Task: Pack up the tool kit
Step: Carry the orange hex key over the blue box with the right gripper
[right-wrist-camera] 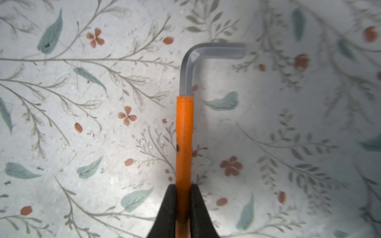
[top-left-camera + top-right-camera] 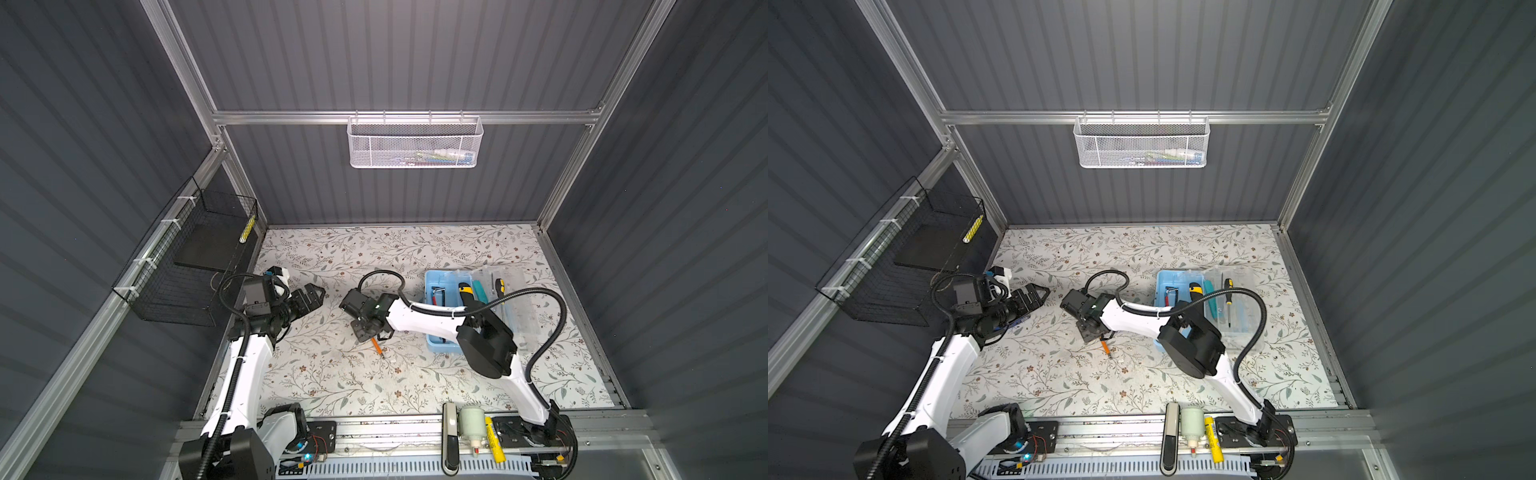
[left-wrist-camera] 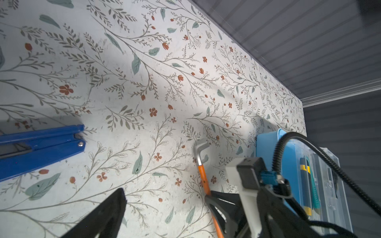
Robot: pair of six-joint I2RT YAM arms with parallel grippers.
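The right arm [image 2: 419, 318] hides the blue case's [image 2: 432, 276] [image 2: 1165, 278] near end in both top views. The white basket's [image 2: 374, 145] contents are too blurred to name. The picture's edge cuts off the orange wrench [image 1: 184, 134].

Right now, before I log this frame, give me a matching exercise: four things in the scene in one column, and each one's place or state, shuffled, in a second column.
Things:
1. orange-sleeved hex key
2. left gripper
3. tool kit
4. white mesh basket

Places or states:
a. hanging on the rear rail
b. lid open, tools inside, standing on the table
c. open, holding nothing
d. clamped by the right gripper, low over the table

Pairs: 1-d, 2-c, 3-b, 4-a
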